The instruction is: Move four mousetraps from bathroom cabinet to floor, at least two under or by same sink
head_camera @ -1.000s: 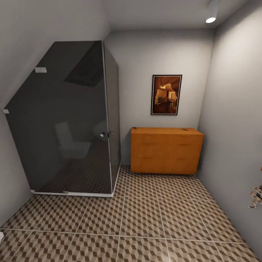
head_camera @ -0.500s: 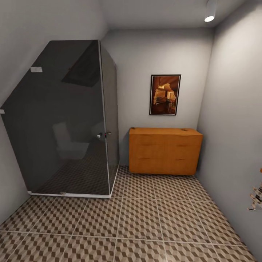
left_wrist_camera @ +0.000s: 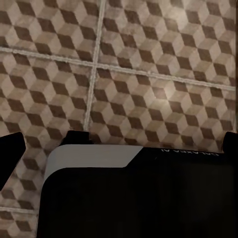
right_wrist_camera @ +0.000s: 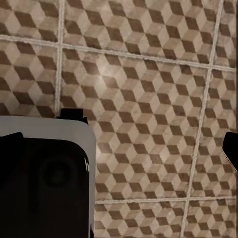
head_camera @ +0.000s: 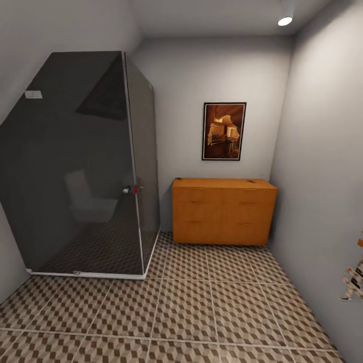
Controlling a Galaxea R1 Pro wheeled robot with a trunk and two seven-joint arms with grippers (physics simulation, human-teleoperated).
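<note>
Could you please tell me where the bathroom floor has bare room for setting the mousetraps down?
The bathroom floor lies bare across the middle, bordered by the glass shower enclosure, the cabinet at the far wall, and the grey side wall. The strip before the cabinet is open too. It narrows in the corner between the shower and the cabinet. Small dark items on the cabinet top are too small to identify.
</note>
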